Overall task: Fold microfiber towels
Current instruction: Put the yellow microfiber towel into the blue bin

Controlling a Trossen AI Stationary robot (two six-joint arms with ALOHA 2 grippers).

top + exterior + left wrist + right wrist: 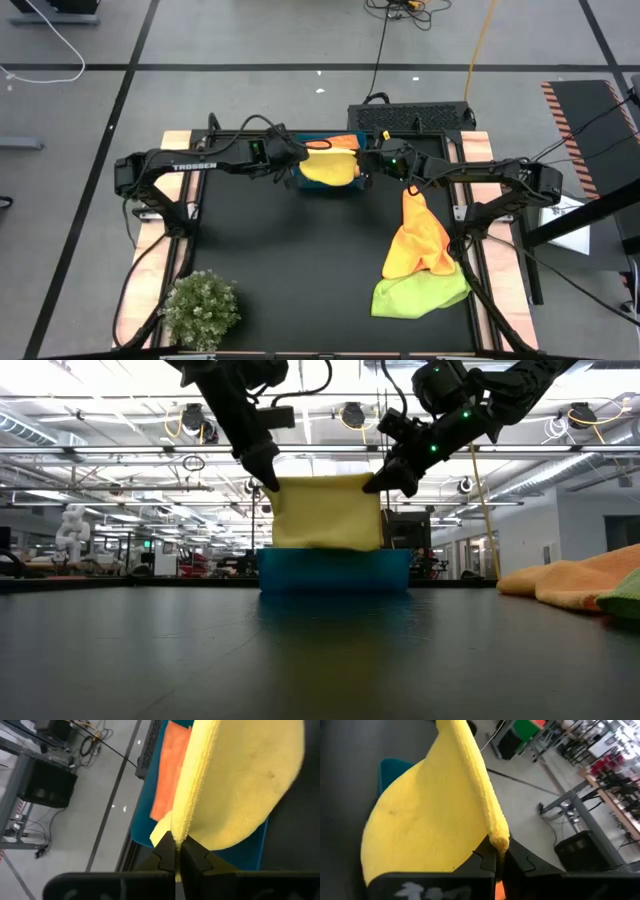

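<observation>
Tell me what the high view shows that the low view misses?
Only the high view shows the small plant, the orange towel in the bin and most of the lime green towel. Only the low view shows the room behind. Both show the left pincer and right pincer holding the yellow towel above the blue bin.

We held one towel (pixel 327 168) above the bin (pixel 334 573) at table's (pixel 290 260) rear centre; w/ towel pile (pixel 420 255) front right, plant (pixel 201 308) front left.

Right hand (pixel 497 856) pinches the yellow towel's (pixel 427 827) edge — cloth draping.
</observation>
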